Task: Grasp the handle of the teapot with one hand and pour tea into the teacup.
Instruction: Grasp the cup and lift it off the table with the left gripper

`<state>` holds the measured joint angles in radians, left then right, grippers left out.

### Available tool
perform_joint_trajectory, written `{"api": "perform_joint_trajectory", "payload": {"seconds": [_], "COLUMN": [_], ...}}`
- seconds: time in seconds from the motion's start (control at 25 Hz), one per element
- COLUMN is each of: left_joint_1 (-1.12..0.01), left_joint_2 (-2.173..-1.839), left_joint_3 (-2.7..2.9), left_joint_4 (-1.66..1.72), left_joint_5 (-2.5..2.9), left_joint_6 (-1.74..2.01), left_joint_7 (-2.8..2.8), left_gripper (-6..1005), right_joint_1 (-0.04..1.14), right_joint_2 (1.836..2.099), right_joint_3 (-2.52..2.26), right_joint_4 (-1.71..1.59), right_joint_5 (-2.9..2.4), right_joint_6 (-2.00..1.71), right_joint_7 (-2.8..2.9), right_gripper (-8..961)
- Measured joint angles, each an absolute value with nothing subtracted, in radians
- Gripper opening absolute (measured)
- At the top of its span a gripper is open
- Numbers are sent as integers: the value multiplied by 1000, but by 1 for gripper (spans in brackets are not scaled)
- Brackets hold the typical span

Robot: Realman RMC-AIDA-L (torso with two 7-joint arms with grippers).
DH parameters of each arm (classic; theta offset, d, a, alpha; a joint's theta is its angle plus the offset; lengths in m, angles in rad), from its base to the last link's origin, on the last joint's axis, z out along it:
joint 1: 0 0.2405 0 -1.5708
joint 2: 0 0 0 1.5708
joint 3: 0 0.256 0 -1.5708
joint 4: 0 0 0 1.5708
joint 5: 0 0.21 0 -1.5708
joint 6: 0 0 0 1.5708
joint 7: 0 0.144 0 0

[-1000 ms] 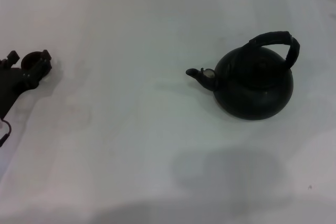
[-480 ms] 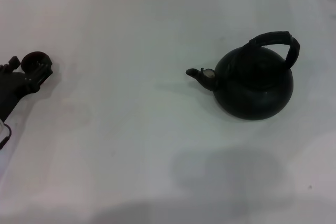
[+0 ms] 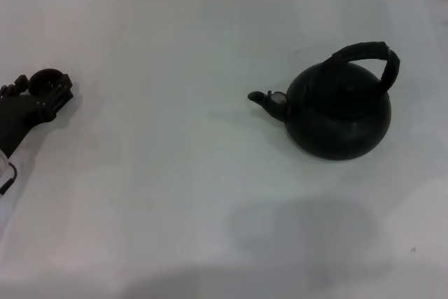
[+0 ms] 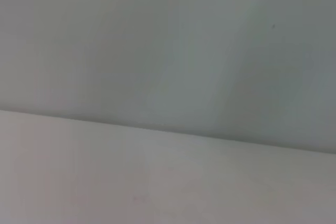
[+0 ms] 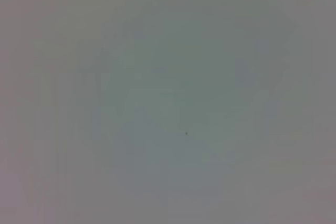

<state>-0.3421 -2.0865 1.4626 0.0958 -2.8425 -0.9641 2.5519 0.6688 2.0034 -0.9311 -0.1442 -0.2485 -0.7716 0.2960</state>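
Observation:
The matte black teapot [image 3: 339, 113] stands on the white table at the right of the head view. Its spout [image 3: 266, 99] points left and its ribbed arched handle [image 3: 371, 54] rises over its top right. The small dark teacup [image 3: 46, 78] sits at the far left edge. My left gripper [image 3: 38, 93] is just in front of the cup, its two fingers spread on either side of the cup's near rim, open. My right gripper shows in no view. Both wrist views show only bare pale surface.
The white table [image 3: 175, 173] stretches between the teacup and the teapot. A soft shadow [image 3: 301, 232] lies on the table in front of the teapot. A table edge line crosses the left wrist view [image 4: 168, 132].
My left gripper has come down a little, while the teacup stays in place. The teapot has not moved.

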Motion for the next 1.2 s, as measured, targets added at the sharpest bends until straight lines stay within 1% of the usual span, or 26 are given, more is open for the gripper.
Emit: {"api": "perform_joint_trajectory", "payload": {"seconds": [0.72, 0.92, 1.2], "left_joint_1": [-342, -345, -350], "left_joint_2": [-2085, -2084, -2084], "left_joint_3": [1467, 1472, 1473], "left_joint_4": [98, 98, 108], "left_joint_5": [-2858, -2847, -2847], "left_joint_6": [-954, -956, -965], "left_joint_7": [2516, 2520, 2520], "left_gripper": [872, 773, 732], "right_joint_1": [669, 668, 667], "right_joint_2": [2003, 2003, 2000], "right_joint_3": [-931, -931, -931], "right_joint_4": [-144, -144, -144], "right_joint_5": [-248, -249, -249], "right_joint_6": [-772, -772, -772], "right_joint_7": [296, 296, 296], "right_gripper": [849, 849, 849]}}
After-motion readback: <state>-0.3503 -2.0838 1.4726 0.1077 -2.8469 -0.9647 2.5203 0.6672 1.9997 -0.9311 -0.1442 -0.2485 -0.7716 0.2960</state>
